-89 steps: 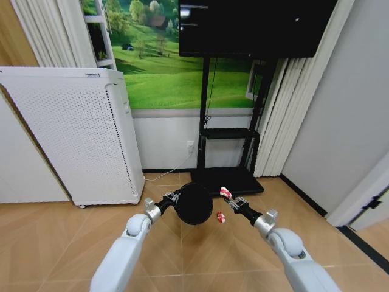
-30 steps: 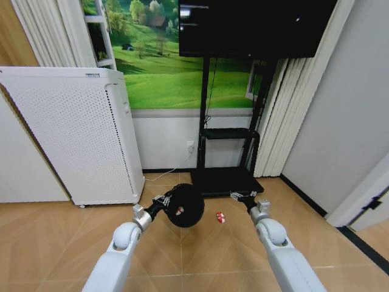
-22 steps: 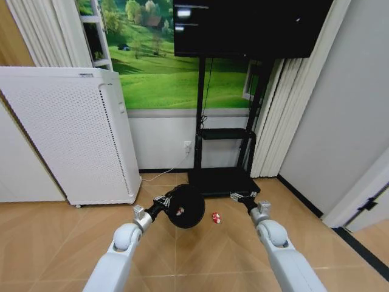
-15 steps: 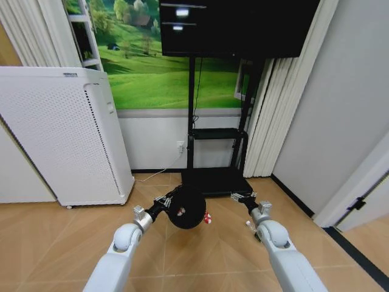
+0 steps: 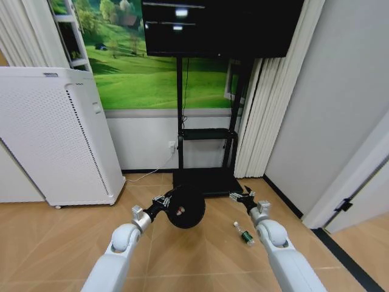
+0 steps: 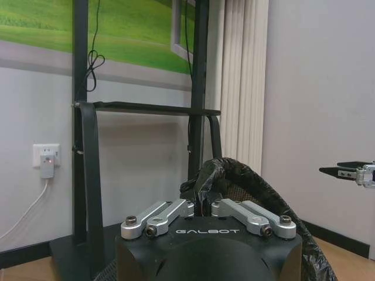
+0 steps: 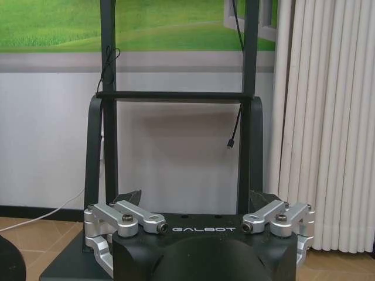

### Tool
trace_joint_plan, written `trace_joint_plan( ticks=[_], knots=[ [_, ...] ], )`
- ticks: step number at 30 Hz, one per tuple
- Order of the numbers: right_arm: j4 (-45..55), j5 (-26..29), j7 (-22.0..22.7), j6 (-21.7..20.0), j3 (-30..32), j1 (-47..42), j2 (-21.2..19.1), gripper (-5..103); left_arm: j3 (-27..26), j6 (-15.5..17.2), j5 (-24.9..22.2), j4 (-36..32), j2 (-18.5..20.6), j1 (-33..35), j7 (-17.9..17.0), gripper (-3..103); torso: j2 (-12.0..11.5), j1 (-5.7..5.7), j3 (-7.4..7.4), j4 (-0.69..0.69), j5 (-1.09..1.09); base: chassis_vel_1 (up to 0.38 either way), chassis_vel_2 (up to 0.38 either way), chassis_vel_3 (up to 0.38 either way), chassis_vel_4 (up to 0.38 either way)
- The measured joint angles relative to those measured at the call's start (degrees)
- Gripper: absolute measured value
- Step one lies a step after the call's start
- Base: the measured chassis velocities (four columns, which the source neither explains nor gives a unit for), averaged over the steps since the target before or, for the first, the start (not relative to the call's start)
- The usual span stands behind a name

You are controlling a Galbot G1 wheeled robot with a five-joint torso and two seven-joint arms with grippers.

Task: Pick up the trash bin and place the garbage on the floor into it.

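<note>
item: trash bin [image 5: 185, 207], black mesh with a dark bag liner. carried off the floor, out in front of the robot, mouth tipped back toward the robot's head; likely held so to take litter dropped in from the other side. a small red-and-white scrap [image 5: 179, 211] lies inside it.

item: left hand [image 5: 163, 200]. at the bin's left rim, fingers closed on the rim and the bunched liner; in the left wrist view the rim [image 6: 246, 181] rises straight out from between the closed fingers.

item: right hand [image 5: 241, 196]. held at about the same height, to the right of the bin and apart from it. fingers spread wide, nothing between them, touching nothing; the right wrist view shows both fingers [image 7: 130, 198] set far apart with the black stand [image 7: 173, 96] beyond.

item: green bottle [image 5: 244, 234]. lying on its side on the wooden floor [image 5: 55, 243], below and close to the right hand, not yet gathered.

item: white cabinet [image 5: 55, 137]. standing against the wall, well left of the bin.

judgement: bin pickup done; the bottle looks to be the remaining piece in sight.
</note>
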Motion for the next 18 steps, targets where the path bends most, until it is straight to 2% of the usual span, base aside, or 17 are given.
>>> trace_joint_plan(
  ticks=[8,18],
  knots=[
    [2.1,0.0,-3.0,-0.6,1.2,-1.6,0.4,100,-0.2,-0.1,-0.1,-0.9,0.2,0.6,0.2,7,0.0,0.00,0.00,0.07,-0.02,0.017,0.024,-0.010,-0.013],
    [2.8,-1.3,-5.6,0.1,2.7,-3.1,0.1,100,0.0,-0.2,0.1,-1.9,0.1,1.1,0.4,7,0.0,0.00,0.00,0.01,-0.01,0.005,0.005,-0.002,-0.002]
  ],
)
